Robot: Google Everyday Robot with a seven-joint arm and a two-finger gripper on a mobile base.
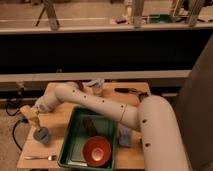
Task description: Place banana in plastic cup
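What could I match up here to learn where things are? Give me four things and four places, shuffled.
Things:
1. gripper
2. red bowl
3. fork
4. plastic cup

Places:
A. inside the green tray
B. lying near the front edge of the table
C. hanging over the table's left side
D. standing upright left of the green tray

Pairs: 1-C, 2-A, 3-B, 4-D.

The gripper point(30, 116) hangs just above the plastic cup point(41, 135), which stands left of the tray point(70, 137) holding a bowl point(97, 150).
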